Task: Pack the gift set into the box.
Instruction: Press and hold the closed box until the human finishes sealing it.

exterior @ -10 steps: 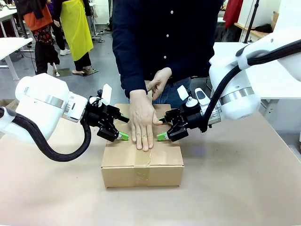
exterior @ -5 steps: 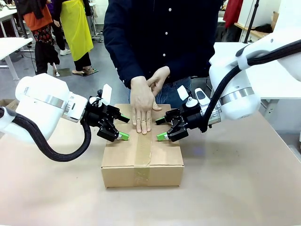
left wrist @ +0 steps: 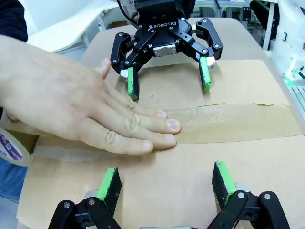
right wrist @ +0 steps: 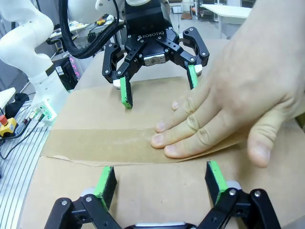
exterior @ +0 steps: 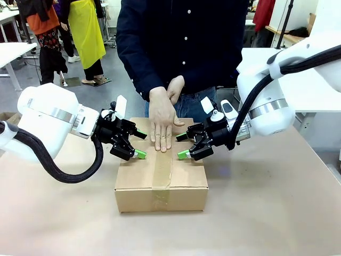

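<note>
While the person's hand [exterior: 161, 124] presses the tape [exterior: 161, 172] along the closed box [exterior: 161, 176] on the desk [exterior: 266, 213], you have the left gripper [exterior: 137, 144] and right gripper [exterior: 181, 145] flanking it, both spread wide, empty, fingertips on the flaps.

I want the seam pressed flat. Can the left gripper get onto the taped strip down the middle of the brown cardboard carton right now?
Probably not cleanly. The person's hand lies flat on the brown tape strip, between the open left gripper and the right gripper on the brown cardboard carton.
</note>
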Controlling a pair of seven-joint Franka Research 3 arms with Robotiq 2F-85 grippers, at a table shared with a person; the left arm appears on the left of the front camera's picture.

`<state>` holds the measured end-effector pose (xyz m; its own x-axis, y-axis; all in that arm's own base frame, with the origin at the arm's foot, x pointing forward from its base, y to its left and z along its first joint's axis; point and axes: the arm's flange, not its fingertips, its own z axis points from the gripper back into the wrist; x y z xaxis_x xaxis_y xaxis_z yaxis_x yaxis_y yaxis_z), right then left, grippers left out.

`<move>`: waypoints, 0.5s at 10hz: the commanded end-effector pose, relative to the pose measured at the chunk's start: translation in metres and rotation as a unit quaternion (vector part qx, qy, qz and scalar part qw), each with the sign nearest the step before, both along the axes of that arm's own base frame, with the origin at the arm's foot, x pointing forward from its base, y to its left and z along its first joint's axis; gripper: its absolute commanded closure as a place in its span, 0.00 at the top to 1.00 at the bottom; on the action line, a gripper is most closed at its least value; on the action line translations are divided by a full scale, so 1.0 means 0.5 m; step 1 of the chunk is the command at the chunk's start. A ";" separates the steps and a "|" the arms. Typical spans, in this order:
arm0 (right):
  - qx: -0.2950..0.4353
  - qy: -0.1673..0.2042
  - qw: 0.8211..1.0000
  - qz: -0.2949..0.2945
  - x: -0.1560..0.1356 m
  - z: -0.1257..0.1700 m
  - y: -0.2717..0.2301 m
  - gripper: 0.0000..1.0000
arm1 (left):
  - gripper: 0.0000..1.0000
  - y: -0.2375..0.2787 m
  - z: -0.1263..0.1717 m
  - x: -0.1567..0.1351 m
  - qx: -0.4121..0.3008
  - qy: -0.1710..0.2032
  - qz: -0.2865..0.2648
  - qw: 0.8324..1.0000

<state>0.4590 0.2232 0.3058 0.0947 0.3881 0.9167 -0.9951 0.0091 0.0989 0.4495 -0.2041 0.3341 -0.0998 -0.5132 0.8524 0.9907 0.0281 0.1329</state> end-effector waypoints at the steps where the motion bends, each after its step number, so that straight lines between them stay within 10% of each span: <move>1: -0.004 0.000 1.000 0.000 0.000 -0.003 0.000 1.00 | 1.00 -0.003 -0.005 -0.003 0.002 0.002 0.000 1.000; 5: -0.004 0.000 1.000 0.000 0.000 -0.003 0.000 1.00 | 1.00 -0.003 -0.005 -0.003 0.002 0.002 0.000 1.000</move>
